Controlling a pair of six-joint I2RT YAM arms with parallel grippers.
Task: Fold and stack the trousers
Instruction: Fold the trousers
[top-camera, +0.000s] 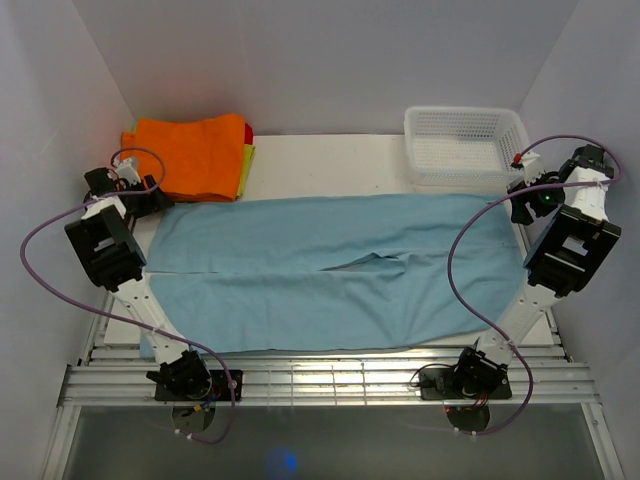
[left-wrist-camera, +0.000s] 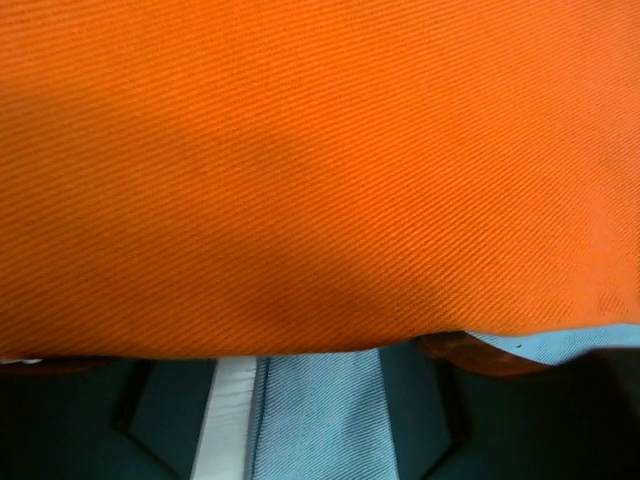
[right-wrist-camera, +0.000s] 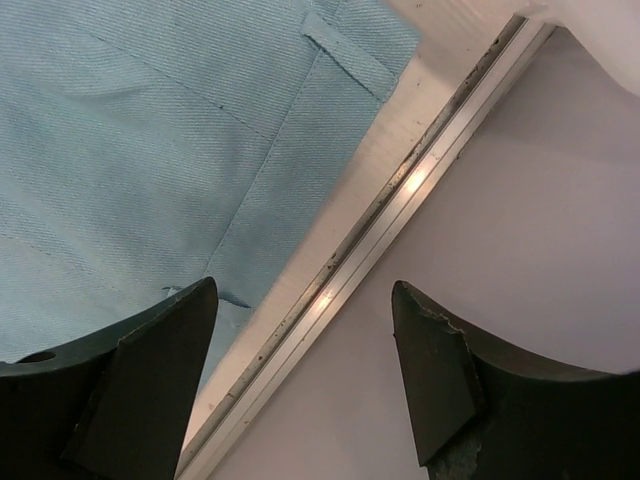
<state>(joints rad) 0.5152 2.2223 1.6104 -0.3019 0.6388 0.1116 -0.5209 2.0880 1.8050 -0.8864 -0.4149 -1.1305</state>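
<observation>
The light blue trousers (top-camera: 330, 270) lie spread flat across the table, waist to the right and the two legs running left. My left gripper (top-camera: 145, 195) hovers at the far left corner of the legs, right beside the folded orange garment (top-camera: 200, 155). In its wrist view the orange cloth (left-wrist-camera: 320, 170) fills most of the frame, and a strip of trousers (left-wrist-camera: 320, 420) shows between the spread fingers of the left gripper (left-wrist-camera: 290, 400). My right gripper (top-camera: 520, 205) stands open over the table's right edge, next to the waist corner (right-wrist-camera: 150, 130), with nothing between the fingers of this gripper (right-wrist-camera: 305, 290).
Yellow and red cloths (top-camera: 248, 155) peek from under the orange garment. A white plastic basket (top-camera: 465, 145) stands at the back right. The table's metal edge rail (right-wrist-camera: 400, 190) runs under the right gripper, with the grey wall close beyond it.
</observation>
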